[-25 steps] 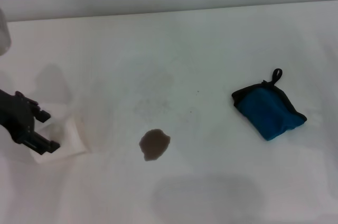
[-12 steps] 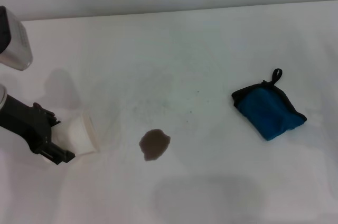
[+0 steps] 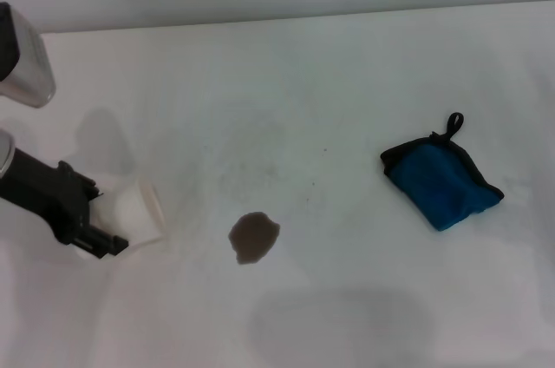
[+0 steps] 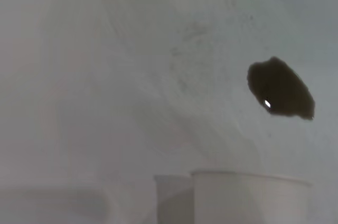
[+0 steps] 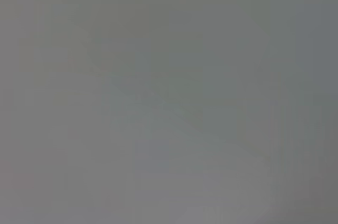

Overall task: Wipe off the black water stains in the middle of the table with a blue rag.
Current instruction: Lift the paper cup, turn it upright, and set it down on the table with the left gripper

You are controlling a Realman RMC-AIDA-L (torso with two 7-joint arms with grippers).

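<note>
The black water stain (image 3: 253, 237) is a small dark brown blotch near the middle of the white table (image 3: 329, 73); it also shows in the left wrist view (image 4: 280, 89). The blue rag (image 3: 440, 180), folded, with black edging and a loop, lies to the right of the stain, untouched. My left gripper (image 3: 102, 222) is at the table's left side, closing around a white cup (image 3: 134, 210) that is tilted on its side with its mouth toward the stain. The cup's rim shows in the left wrist view (image 4: 248, 195). My right gripper is out of view.
A silver-grey section of my left arm (image 3: 22, 60) hangs over the table's far left. The table's back edge (image 3: 286, 16) meets a pale wall. The right wrist view shows only plain grey.
My left gripper has moved right toward the stain with the white cup, which is still on its side. The rag and the stain have not moved.
</note>
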